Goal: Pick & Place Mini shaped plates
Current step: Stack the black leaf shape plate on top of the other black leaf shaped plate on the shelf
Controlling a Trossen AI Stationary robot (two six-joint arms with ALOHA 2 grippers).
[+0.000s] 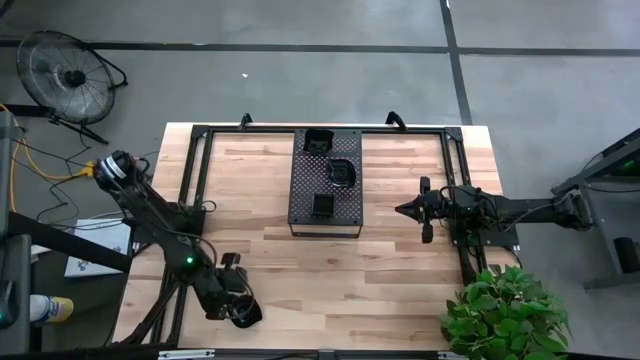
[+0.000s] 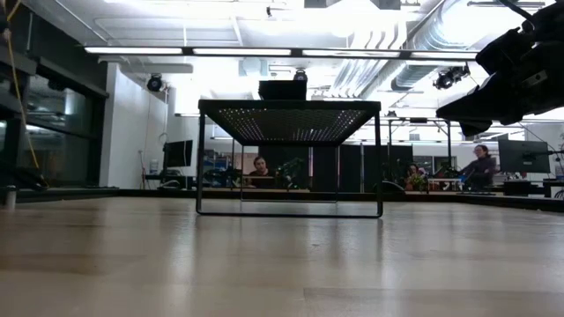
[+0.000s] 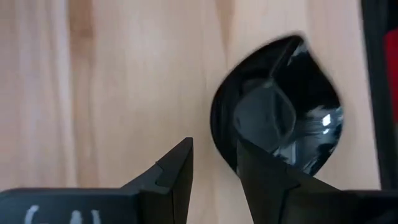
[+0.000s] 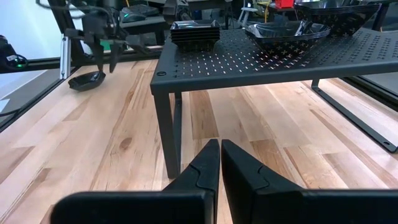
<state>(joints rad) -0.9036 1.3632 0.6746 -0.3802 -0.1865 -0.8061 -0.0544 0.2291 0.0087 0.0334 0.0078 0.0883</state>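
From above, the left gripper (image 1: 240,308) sits right over a lone mini plate (image 1: 247,316), so it's lined up to pick or drop it. Left wrist: jaws parted, straddling the rim. Right wrist: right gripper (image 4: 220,151) pinched shut, idling beside the perforated tray (image 4: 273,59) holding stacked plates (image 4: 195,33).

No readable text, labels or numbers on table, tray or dishes. Faint white marks on left gripper (image 3: 214,171) housing, possibly lettering, too blurred to read.
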